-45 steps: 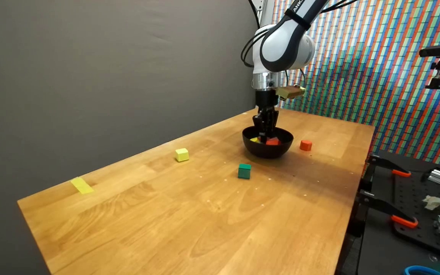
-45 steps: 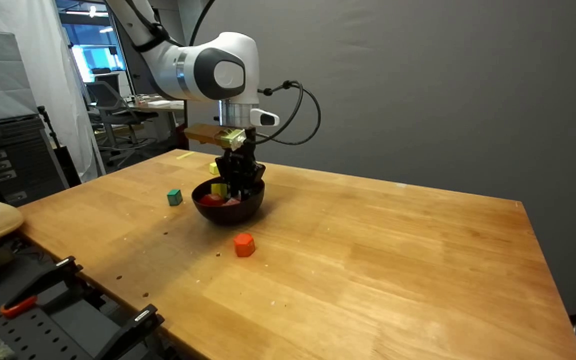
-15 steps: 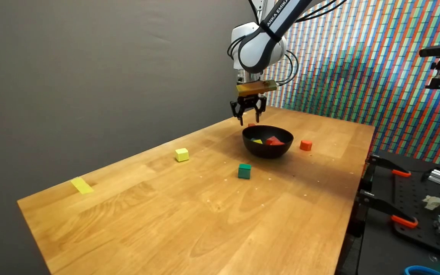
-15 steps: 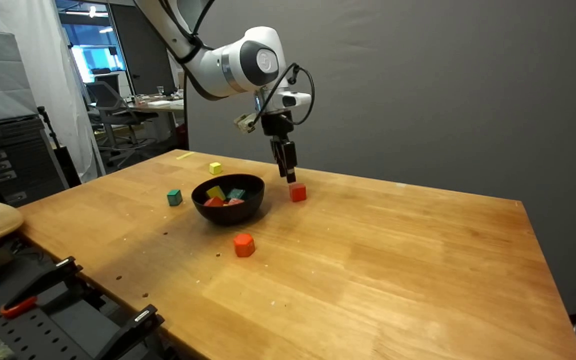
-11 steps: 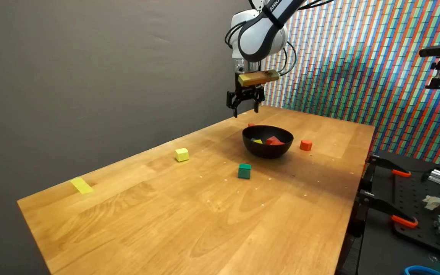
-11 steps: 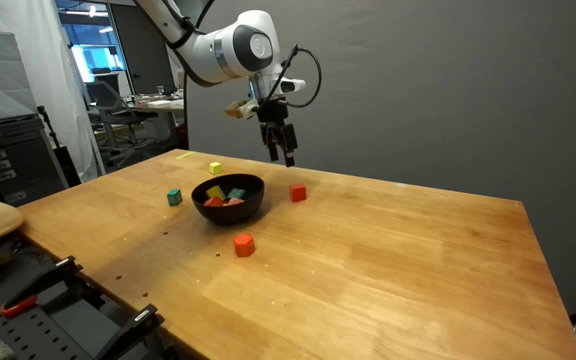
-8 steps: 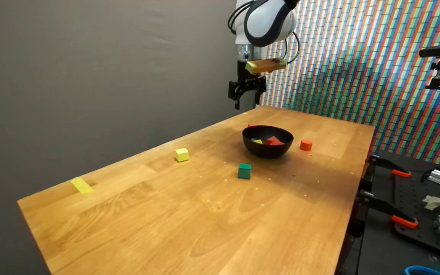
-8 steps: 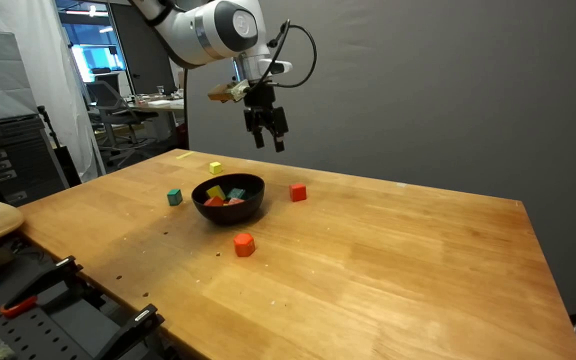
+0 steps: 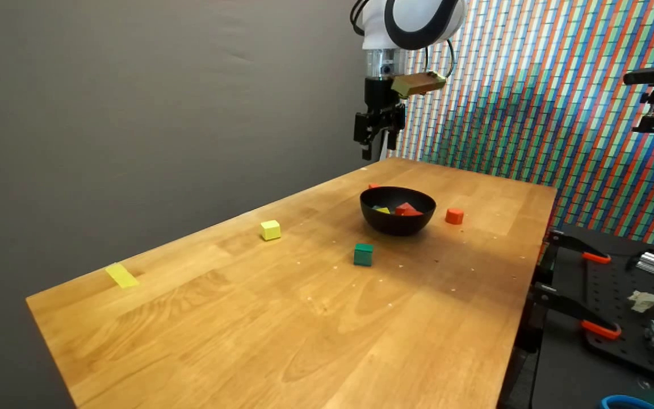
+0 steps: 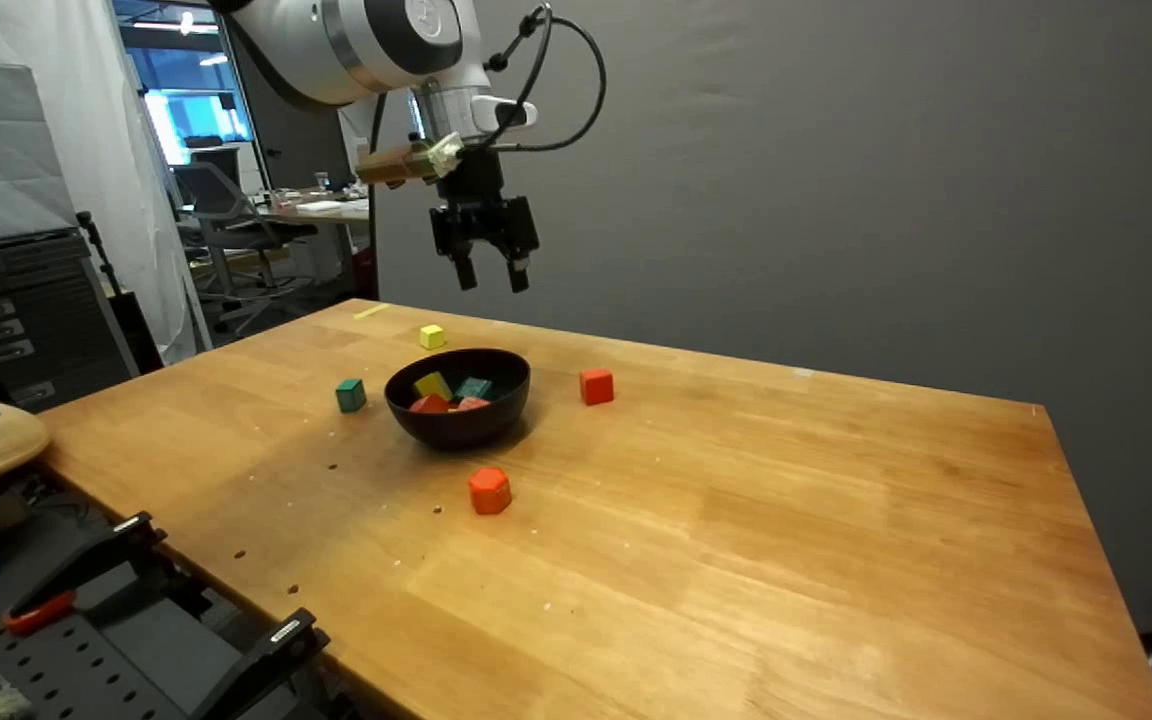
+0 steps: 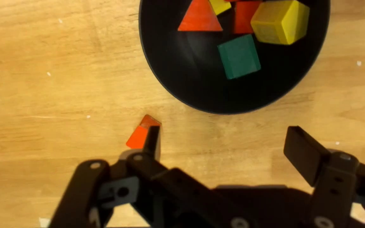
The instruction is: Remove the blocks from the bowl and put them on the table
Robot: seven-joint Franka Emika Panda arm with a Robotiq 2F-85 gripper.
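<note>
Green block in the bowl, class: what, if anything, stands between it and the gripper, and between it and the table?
Nothing visible stands between the gripper and the green block; a yellow block lies close beside it. Toward the table, the bottom of the bowl stands in the way.

Several blocks lie in the bowl, the pincer spread wide
</note>
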